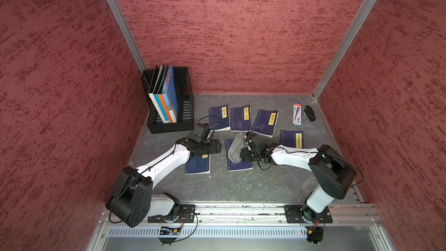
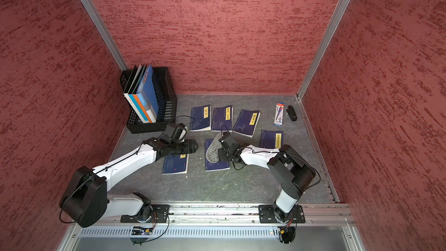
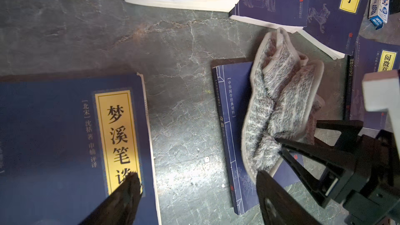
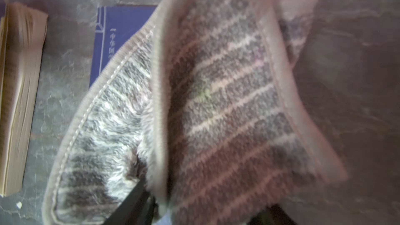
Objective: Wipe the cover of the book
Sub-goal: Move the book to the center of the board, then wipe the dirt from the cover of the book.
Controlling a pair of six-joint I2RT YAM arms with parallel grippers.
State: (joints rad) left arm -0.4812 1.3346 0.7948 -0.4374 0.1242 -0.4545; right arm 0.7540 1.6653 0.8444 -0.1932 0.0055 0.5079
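The cloth [image 3: 279, 104] draped over the book [image 3: 229, 126] is a fluffy grey-and-white striped pile with a smooth stitched hem, and the book's navy cover looks like matt paper. Under the book the worktop [image 3: 184, 61] is dark grey and stone-like, veined, with a faint sheen; the walls [image 1: 241, 32] behind it are coarse, rough-textured red.

So we went round and tallied everything up. We counted six dark blue books [image 1: 240, 118] lying flat on the table [image 1: 241, 184]: three in the far row, one off to the right, and two nearer the arm bases, one of those mostly covered. There was just one cloth [image 1: 235, 149]. We had one black file rack [image 1: 187, 107] with several standing folders [image 1: 166, 92], too tightly packed for an exact number. We also counted one slim pencil box [image 1: 297, 114], one small black gadget [image 1: 310, 113], and two robot arms [image 1: 169, 159].
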